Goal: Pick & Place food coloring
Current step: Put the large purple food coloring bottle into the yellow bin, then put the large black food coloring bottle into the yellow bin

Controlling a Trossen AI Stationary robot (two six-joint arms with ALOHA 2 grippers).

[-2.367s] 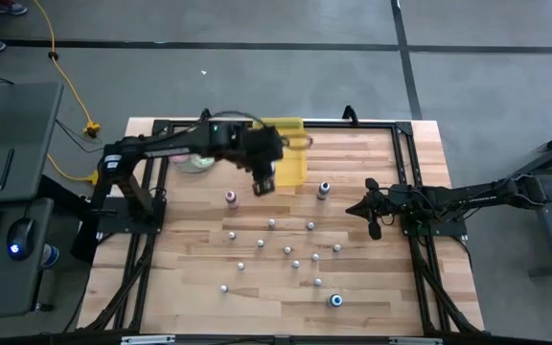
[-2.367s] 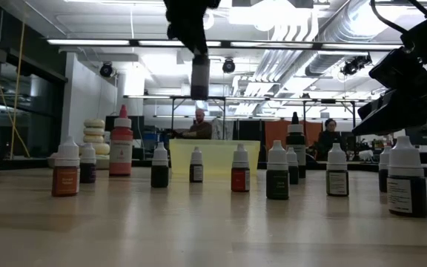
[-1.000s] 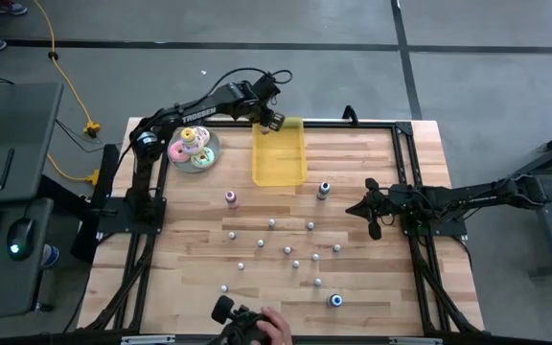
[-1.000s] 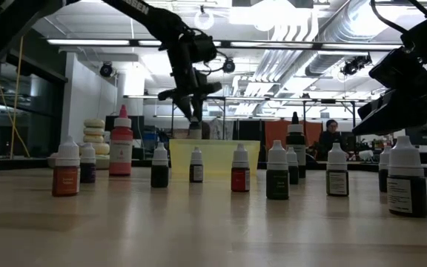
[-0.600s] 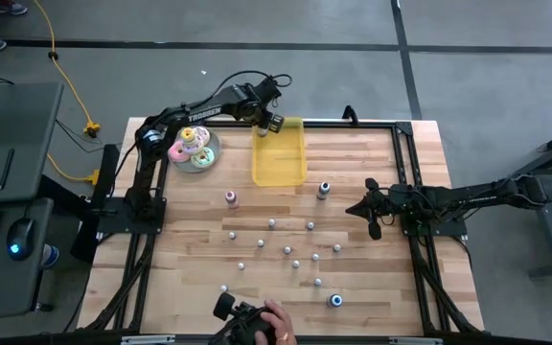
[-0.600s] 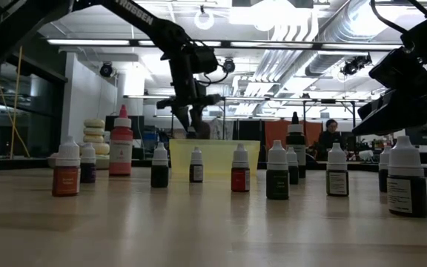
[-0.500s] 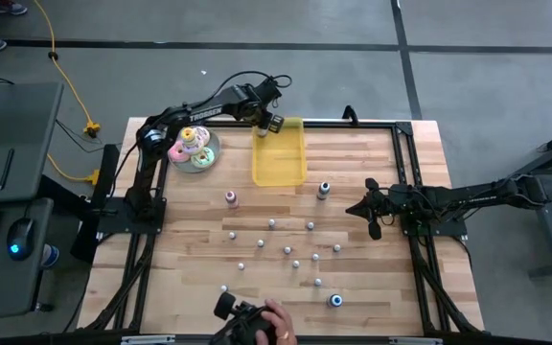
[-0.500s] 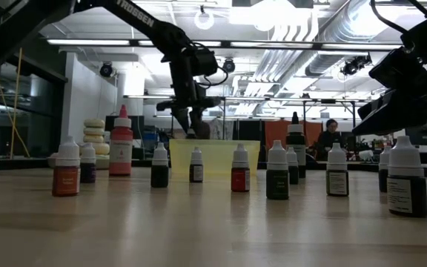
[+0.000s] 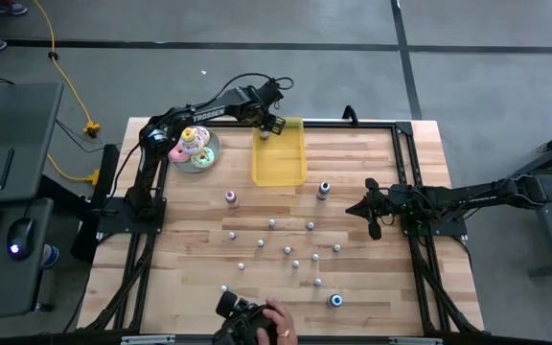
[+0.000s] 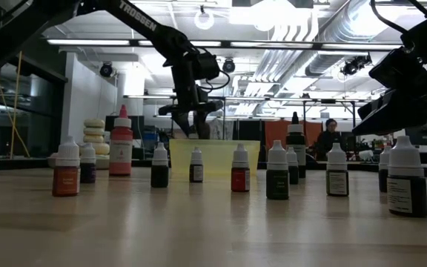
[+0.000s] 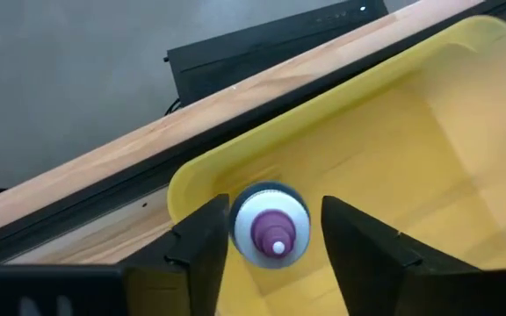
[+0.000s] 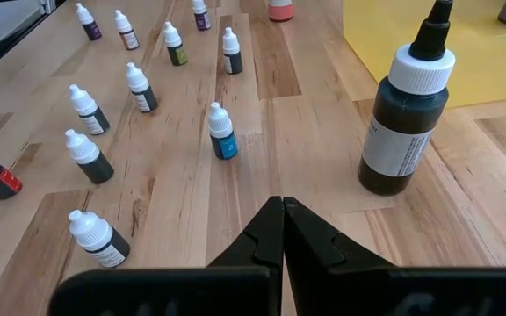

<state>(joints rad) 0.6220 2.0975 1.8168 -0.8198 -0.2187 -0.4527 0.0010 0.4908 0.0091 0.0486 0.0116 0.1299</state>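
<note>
Two fingers of our left gripper [image 11: 271,241] stood spread beside a purple-capped bottle [image 11: 271,225] in the tray [image 11: 429,149], its body hidden; our right gripper [image 12: 281,230] was pressed together.

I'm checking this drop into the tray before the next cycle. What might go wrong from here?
1. The purple-capped bottle stands in the yellow tray's corner between the left pincer's parted fingers; lifting away off-centre might tip it.
2. A person's hand is at the table's near edge, close to the small bottles; later picks there might meet it.
</note>
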